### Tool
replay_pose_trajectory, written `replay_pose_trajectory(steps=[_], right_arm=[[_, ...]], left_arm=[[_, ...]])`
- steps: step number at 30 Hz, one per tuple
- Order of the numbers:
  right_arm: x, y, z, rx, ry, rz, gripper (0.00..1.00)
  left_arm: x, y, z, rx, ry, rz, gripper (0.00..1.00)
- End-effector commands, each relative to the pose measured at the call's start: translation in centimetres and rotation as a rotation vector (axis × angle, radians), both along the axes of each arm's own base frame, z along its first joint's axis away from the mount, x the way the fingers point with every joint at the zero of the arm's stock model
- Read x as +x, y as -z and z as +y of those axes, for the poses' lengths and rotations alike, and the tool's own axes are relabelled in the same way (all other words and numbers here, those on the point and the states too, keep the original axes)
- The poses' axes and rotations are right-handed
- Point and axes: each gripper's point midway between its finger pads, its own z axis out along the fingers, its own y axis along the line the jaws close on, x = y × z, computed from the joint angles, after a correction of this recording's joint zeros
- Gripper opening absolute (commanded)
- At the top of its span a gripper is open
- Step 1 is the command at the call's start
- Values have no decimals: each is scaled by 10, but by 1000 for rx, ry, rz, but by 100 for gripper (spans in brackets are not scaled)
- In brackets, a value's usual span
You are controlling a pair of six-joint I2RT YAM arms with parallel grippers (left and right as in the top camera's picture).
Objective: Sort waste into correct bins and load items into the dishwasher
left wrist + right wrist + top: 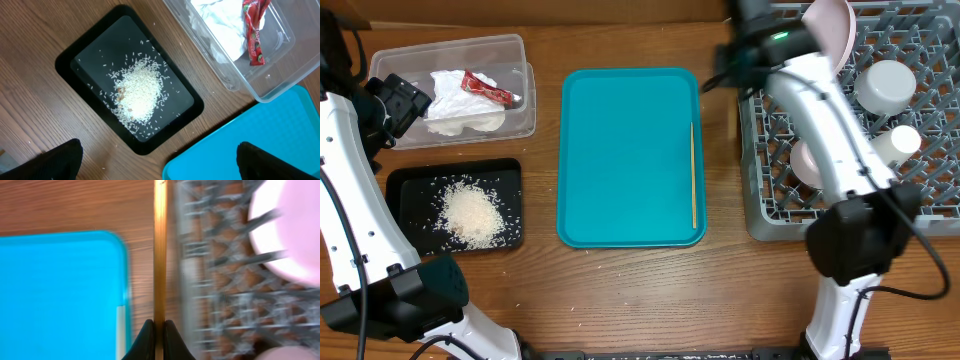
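Right end effector (158, 325): fingers pressed together, pinching one chopstick (160, 250) near its lower end. The stick runs straight out from the grip, above the strip of bare surface (60, 205) between the teal tray (55, 295) and the dish rack (197, 295). Left end effector (157, 150): spread wide, holding nothing, hanging above the black tray (67, 62), which contains the rice (137, 92). The clear tub (525, 110) contains the napkin (450, 95) and the red wrapper (487, 88). A plate (828, 25) appears to stand on edge among the pegs at the far end of the rack. A second chopstick (693, 175) lies along the right edge of the teal tray. Assessment: the waste looks sorted, and the step in hand is carrying the gripped stick into the rack. To do it well, I would lift the free end clear of the rack wall and pegs before crossing. I would then turn the stick to lie along a row of the grid rather than point down into an opening, since so thin a piece could drop through. I would steer wide of the plate and lower until the grid carries the stick at both ends. Only then would I part the fingers. The right wrist view is blurred, so I would check alignment from overhead first.
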Motion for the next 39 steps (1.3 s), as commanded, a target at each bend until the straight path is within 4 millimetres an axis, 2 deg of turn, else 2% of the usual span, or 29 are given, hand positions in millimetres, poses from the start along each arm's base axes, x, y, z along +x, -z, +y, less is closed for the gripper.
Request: replay_pose_trajectory(steps=[1, 4, 7, 13, 16, 17, 18, 19, 22, 24, 30, 36, 39], right_arm=[[-4, -3, -19, 38, -172, 27, 4], [-11, 13, -37, 107, -229, 81, 4], [-8, 27, -51, 151, -210, 81, 4], [-4, 47, -59, 192, -181, 78, 5], [-6, 51, -56, 193, -184, 87, 22], [-6, 52, -56, 193, -185, 90, 33], [-7, 52, -56, 195, -181, 93, 56], [-7, 53, -56, 197, -167, 95, 66], [-7, 52, -59, 215, -100, 104, 69], [-10, 49, -58, 234, -62, 117, 66], [-38, 39, -24, 291, -118, 196, 60], [-67, 51, 26, 253, -203, 290, 58], [-75, 68, 43, 175, -168, 310, 57]], left_arm=[[1, 1, 1, 3, 15, 5, 100], [1, 1, 0, 2, 15, 5, 100], [1, 1, 1, 3, 15, 5, 100], [1, 1, 1, 3, 15, 5, 100], [0, 1, 0, 3, 15, 4, 100], [0, 1, 0, 3, 15, 4, 100], [0, 1, 0, 3, 15, 4, 100], [0, 1, 0, 3, 15, 4, 100], [0, 1, 0, 3, 15, 4, 100], [1, 1, 1, 3, 15, 5, 100], [0, 1, 0, 3, 15, 4, 100], [0, 1, 0, 3, 15, 4, 100], [1, 1, 1, 3, 15, 5, 100]])
